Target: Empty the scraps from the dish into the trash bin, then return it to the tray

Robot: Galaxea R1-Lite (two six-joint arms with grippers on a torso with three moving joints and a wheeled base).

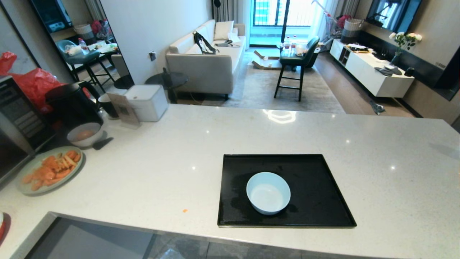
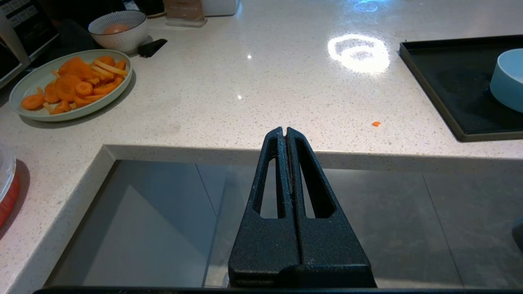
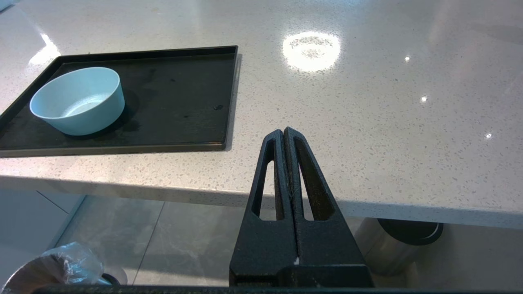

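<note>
I see the dish (image 1: 268, 192) empty near the tray's (image 1: 323, 172) front edge, both grippers clenched on nothing above counter height, so I judge the job done.

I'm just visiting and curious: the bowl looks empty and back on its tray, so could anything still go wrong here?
Little, probably. The dish sits empty on the tray, and both the left gripper and the right gripper are shut, higher than the counter edge. Possible risks: the tray's near rim lies close to the counter edge, so a lowering arm might nudge it; an orange scrap on the counter means some food missed the trash bin.
</note>
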